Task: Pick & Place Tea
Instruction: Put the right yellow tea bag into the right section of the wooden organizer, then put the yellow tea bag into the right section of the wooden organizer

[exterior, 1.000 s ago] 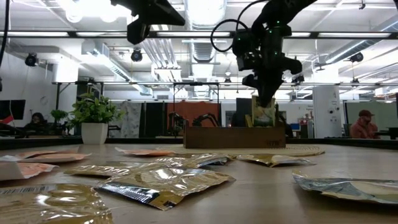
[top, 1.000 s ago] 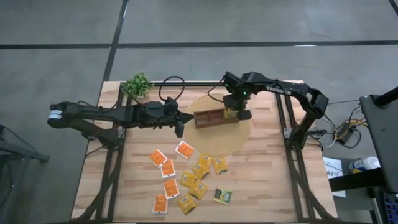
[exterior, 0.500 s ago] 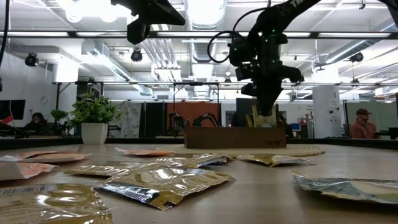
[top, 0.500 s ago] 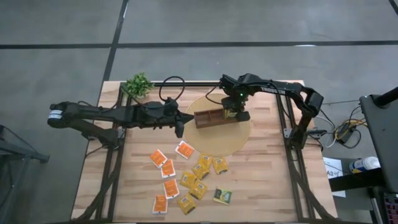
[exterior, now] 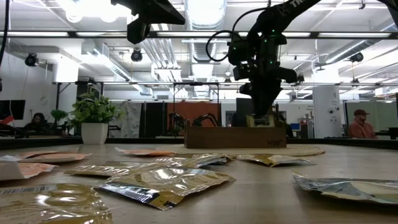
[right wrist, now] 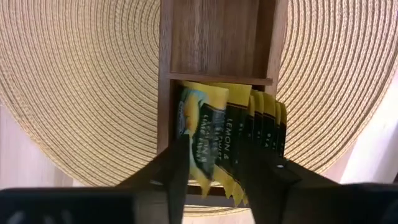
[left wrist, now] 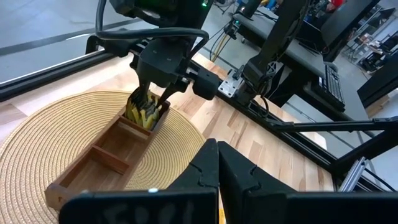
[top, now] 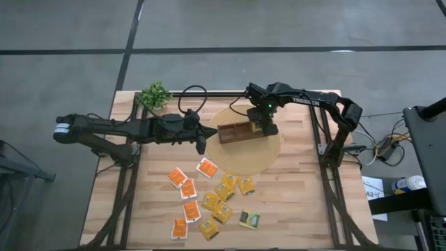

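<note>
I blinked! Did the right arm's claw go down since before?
Yes. The right gripper sits lower against the wooden box, its sachet tucked down into the end compartment.

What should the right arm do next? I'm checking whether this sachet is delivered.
Probably lift straight up. The right gripper has its jaws apart around a yellow sachet already standing with others in the wooden box's end compartment.

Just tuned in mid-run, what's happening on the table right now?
The right gripper is down in the end compartment of the wooden box on the round woven mat, its fingers spread around a yellow tea sachet standing among others filed there. The left gripper waits shut beside the box's other end. About a dozen loose sachets, orange, yellow and one green, lie on the table nearer the front.
</note>
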You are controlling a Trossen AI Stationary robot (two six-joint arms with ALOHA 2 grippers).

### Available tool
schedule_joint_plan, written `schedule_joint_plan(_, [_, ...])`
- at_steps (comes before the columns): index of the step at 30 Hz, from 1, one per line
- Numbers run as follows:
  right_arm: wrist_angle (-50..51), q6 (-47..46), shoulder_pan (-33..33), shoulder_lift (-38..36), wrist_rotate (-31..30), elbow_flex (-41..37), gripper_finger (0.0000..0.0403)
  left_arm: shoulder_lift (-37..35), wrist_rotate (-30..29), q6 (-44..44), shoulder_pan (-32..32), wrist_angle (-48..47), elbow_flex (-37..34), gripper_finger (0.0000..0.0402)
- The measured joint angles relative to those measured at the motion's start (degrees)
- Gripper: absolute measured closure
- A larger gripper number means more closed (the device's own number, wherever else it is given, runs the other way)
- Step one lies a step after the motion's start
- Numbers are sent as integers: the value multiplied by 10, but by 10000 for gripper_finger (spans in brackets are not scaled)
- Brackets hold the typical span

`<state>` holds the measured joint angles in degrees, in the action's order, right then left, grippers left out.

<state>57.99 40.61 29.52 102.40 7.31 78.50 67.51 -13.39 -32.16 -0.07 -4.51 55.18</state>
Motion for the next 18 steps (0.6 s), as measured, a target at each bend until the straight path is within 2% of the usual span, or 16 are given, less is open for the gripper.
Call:
schedule_joint_plan(4, [4,-29,0,-5,0,2,239,0,0,0,-1,0,0,402])
schedule_joint_plan(8, [18,-42,-1,-40,2,10,225,0,0,0,-1,0,0,401])
schedule_joint_plan(14, [17,-71,-5,-113,5,11,225,0,0,2,-1,0,0,402])
schedule_joint_plan(18, [18,-113,-25,-172,55,11,229,0,0,6,-2,0,0,402])
